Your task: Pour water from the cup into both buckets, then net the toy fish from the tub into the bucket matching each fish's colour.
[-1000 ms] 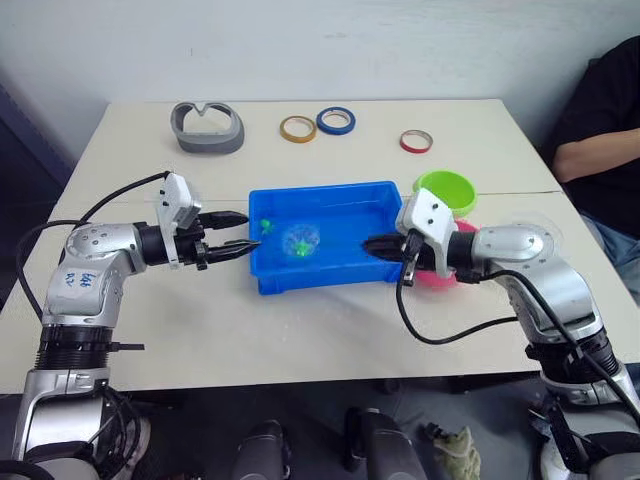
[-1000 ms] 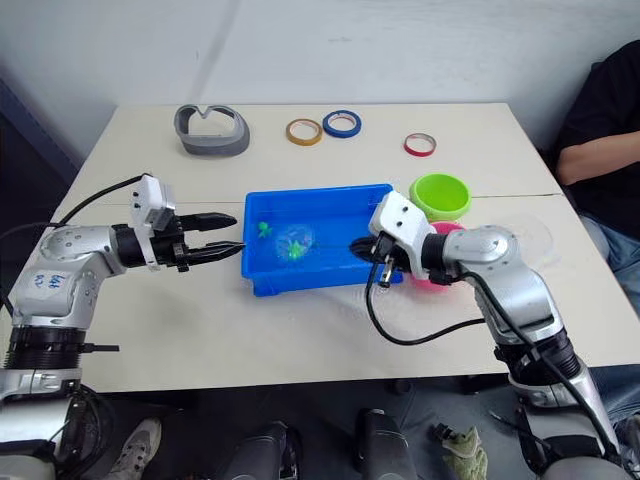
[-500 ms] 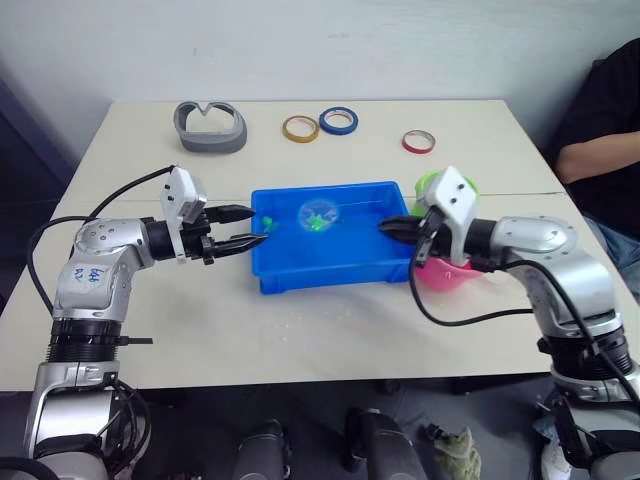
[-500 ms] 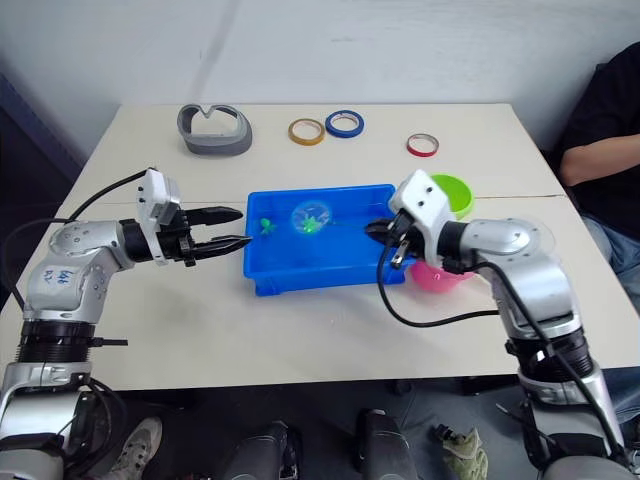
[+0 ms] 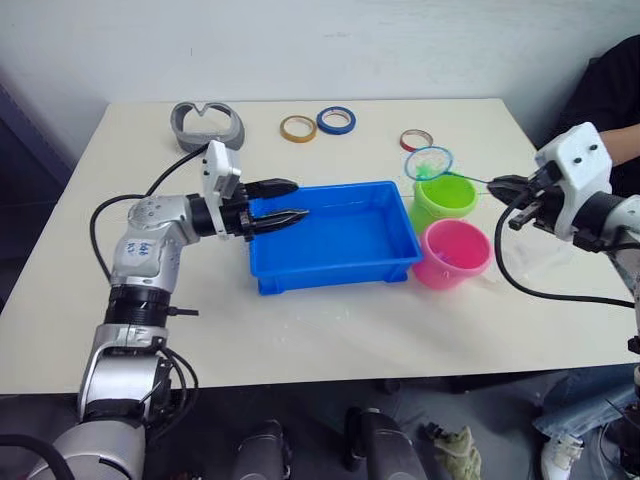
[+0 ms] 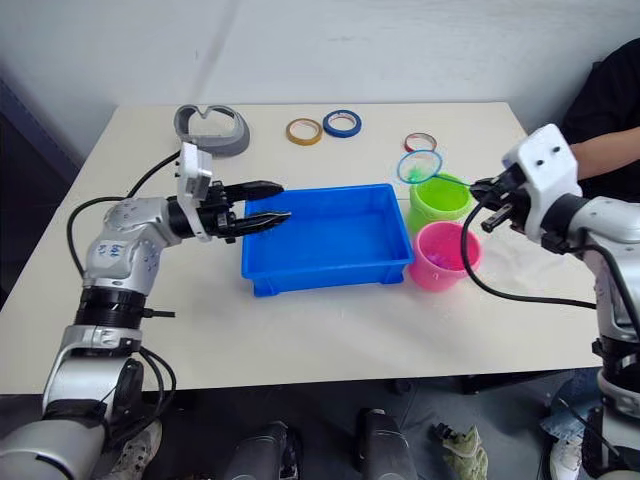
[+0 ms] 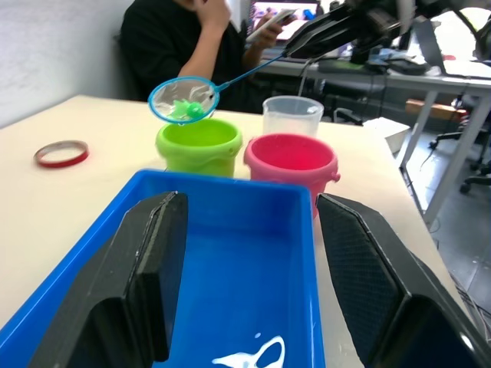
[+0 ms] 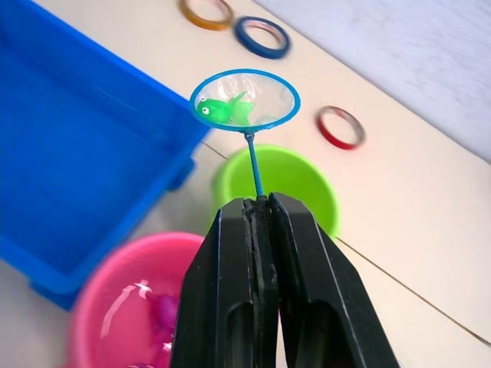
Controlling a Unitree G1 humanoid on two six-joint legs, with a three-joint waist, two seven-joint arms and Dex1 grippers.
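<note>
The big pale desk (image 5: 330,320) holds all the things. A person in a black top (image 7: 192,46) sits at its far right side.

The blue tub (image 5: 330,235) sits in the middle of the desk. It has a little water in it, and I see no fish inside it.

The left pincer (image 5: 285,203) reaches over the left end of the tub. Its two black fingers (image 7: 146,268) are spread wide apart and hold nothing.

The right pincer (image 5: 503,184) is up in the air on the right side, past the buckets. Its fingers (image 8: 222,307) are pressed together, pinching the thin blue stick of a small net (image 8: 245,100).

A grey curved thing (image 5: 207,126) lies at the back left of the desk.

The pink bucket (image 5: 456,254) stands just beside the right end of the tub. Something pink lies in the water inside it. The green bucket (image 5: 444,198) stands right behind the pink one, and the two look like they touch.

The clear cup (image 7: 292,115) stands upright just behind the pink bucket in the left wrist view.

The round hoop of the net hangs in the air over the far edge of the green bucket. A tiny green fish (image 8: 224,110) lies in the net.

Three rings of tape lie at the back of the desk: a yellow one (image 5: 297,128), a blue one (image 5: 336,121) just beside it, and a red one (image 5: 416,140) off to the right.
</note>
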